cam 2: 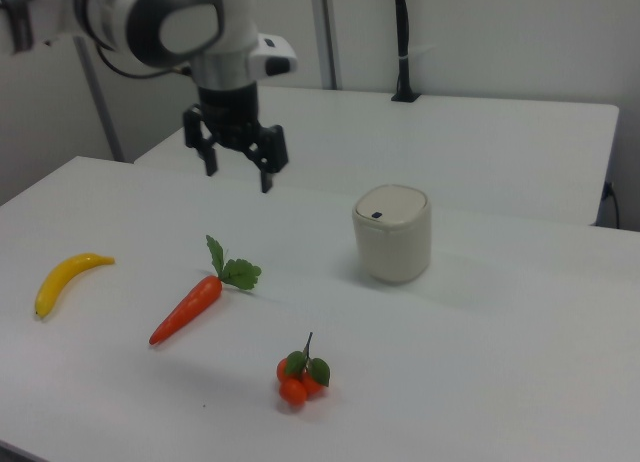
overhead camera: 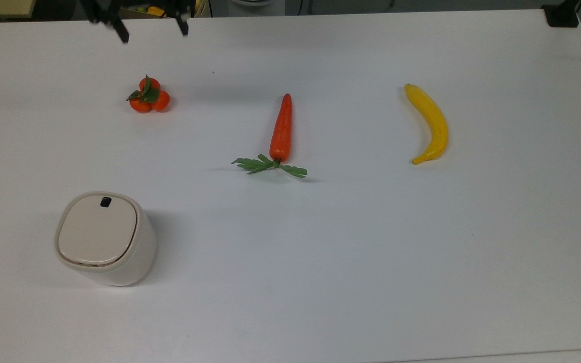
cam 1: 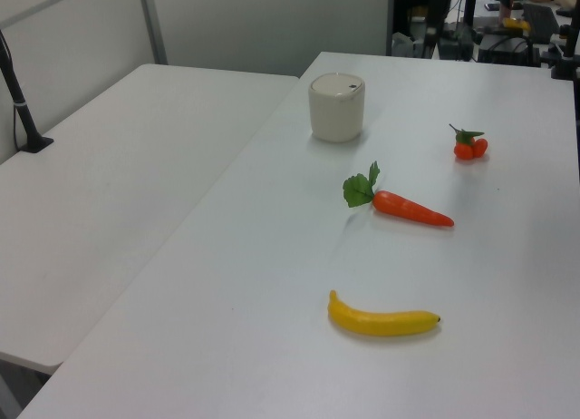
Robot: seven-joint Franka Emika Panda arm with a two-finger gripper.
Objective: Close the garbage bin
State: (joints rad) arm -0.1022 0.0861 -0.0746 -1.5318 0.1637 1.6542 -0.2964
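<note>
White tabletop (overhead camera: 351, 262) ran across the whole scene, with a second white table (cam 1: 118, 192) butted against it on the left view's left and a grey wall behind. On it the garbage bin (overhead camera: 105, 239) stood upright near the top view's lower left corner, well apart from everything else. Its flat beige lid (overhead camera: 97, 229) lay down flush inside the rim, the small black latch mark (overhead camera: 105, 202) at the lid's far edge in the top view. Judged from that, the closing looked done.

A cluster of small tomatoes with leaves (overhead camera: 149, 96) lay beyond the bin in the top view, a carrot with green tops (overhead camera: 281, 130) near the middle, and a banana (overhead camera: 429, 122) toward the top view's right.

The gripper (cam 2: 240, 165) hung high above the table, clear of every object, its two fingers spread with nothing between them.

The bin seemed to be light, stiff, smooth plastic, likely to slide or tip if shoved sideways. Its walls looked too wide for a pinch. The safer contact would be a straight downward press on the lid, near the latch mark.
</note>
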